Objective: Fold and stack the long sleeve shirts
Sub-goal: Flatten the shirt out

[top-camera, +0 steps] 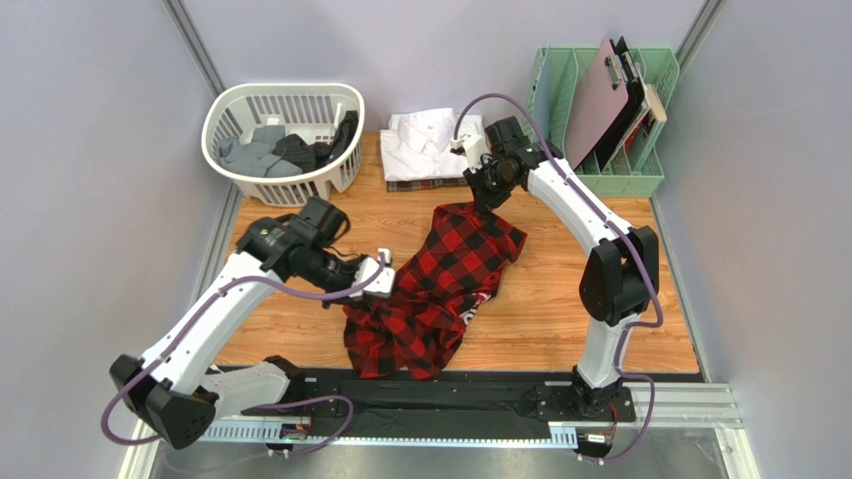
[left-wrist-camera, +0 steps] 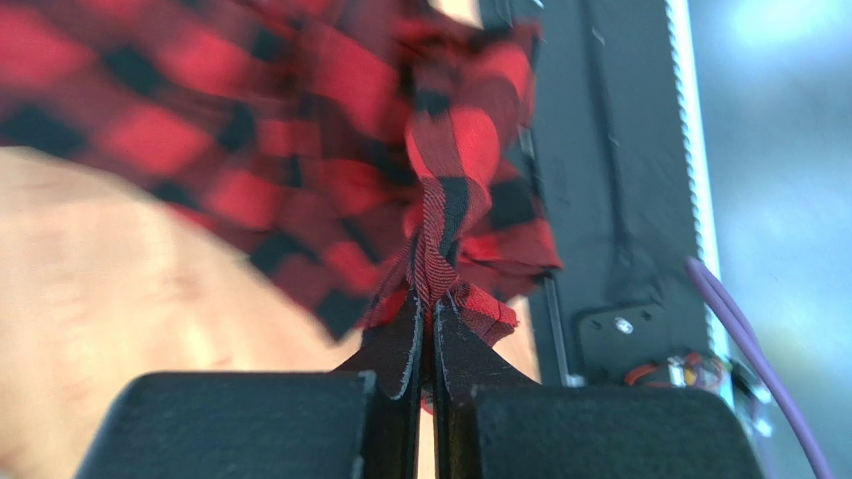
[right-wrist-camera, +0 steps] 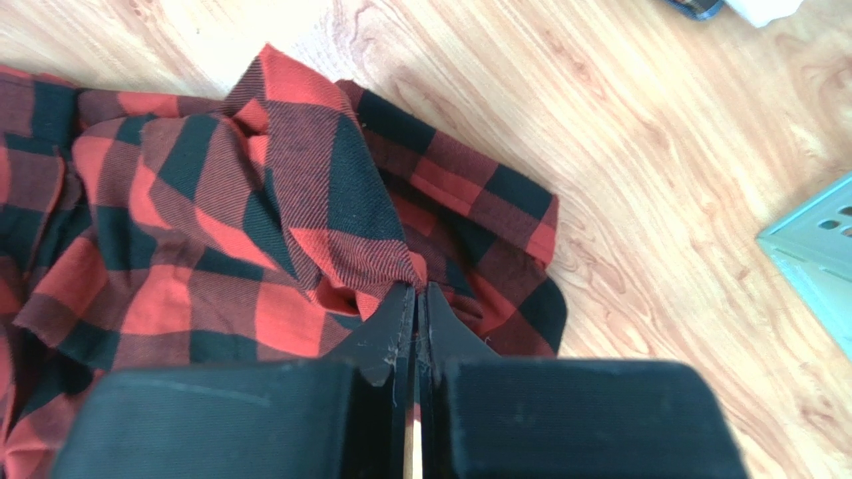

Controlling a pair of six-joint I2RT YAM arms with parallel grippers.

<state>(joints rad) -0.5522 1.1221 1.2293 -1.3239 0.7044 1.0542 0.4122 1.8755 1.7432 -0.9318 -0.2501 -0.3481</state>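
The left jaws and the right jaws each pinch the red-and-black checked flannel shirt [top-camera: 440, 289], which lies crumpled on the tabletop [top-camera: 560, 309] just in front of the folded white shirt [top-camera: 425, 145].

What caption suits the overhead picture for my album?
The left pincer and right pincer each grip the red-and-black checked shirt on the wooden table.

Cloth: flannel shirt [right-wrist-camera: 200, 210], red-black check, matt, soft, fine twill weave visible; white shirt [top-camera: 425, 140], plain, smooth. Wood: worktop [top-camera: 580, 299], light grain, smooth, slight sheen. Plastic: laundry basket [top-camera: 300, 187], white, slotted; file rack [top-camera: 625, 185], mint green. left gripper [left-wrist-camera: 428, 299], right gripper [right-wrist-camera: 415, 294]: black, matt, faintly grainy. arm shells [top-camera: 200, 329]: white, glossy.
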